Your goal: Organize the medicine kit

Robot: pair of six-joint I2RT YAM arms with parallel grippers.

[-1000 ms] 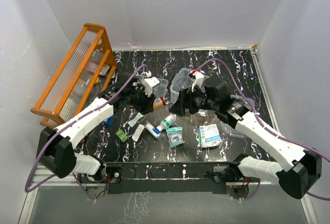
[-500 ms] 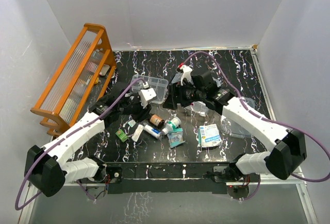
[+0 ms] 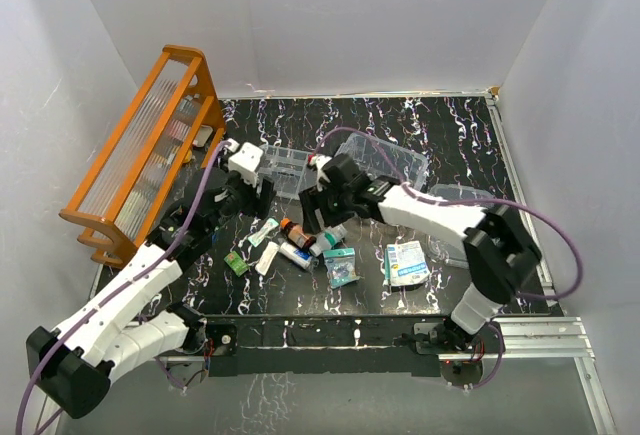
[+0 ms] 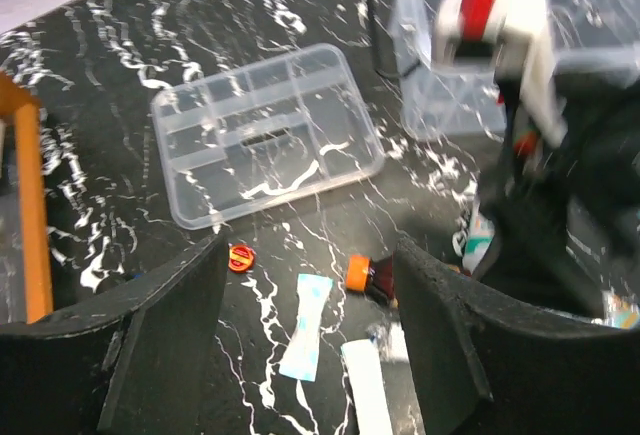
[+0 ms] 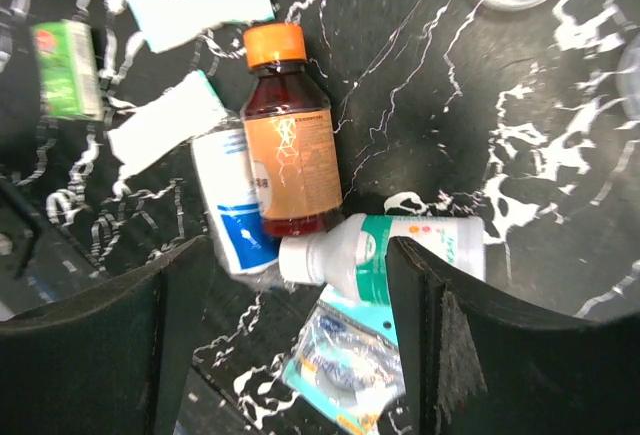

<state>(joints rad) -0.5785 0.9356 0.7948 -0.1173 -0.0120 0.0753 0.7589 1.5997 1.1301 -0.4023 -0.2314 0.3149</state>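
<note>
Hovering over the amber bottle (image 5: 292, 155), my right gripper (image 5: 295, 255) gapes wide and empty. My left gripper (image 4: 308, 255) is wide and empty too.

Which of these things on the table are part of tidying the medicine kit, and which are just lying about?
Part of the job: medicine kit box; divided tray; brown bottle with orange cap; white-and-green bottle; white-and-blue tube; small green carton; blue-and-white packet.
Likely just lying about: orange wooden rack.
</note>
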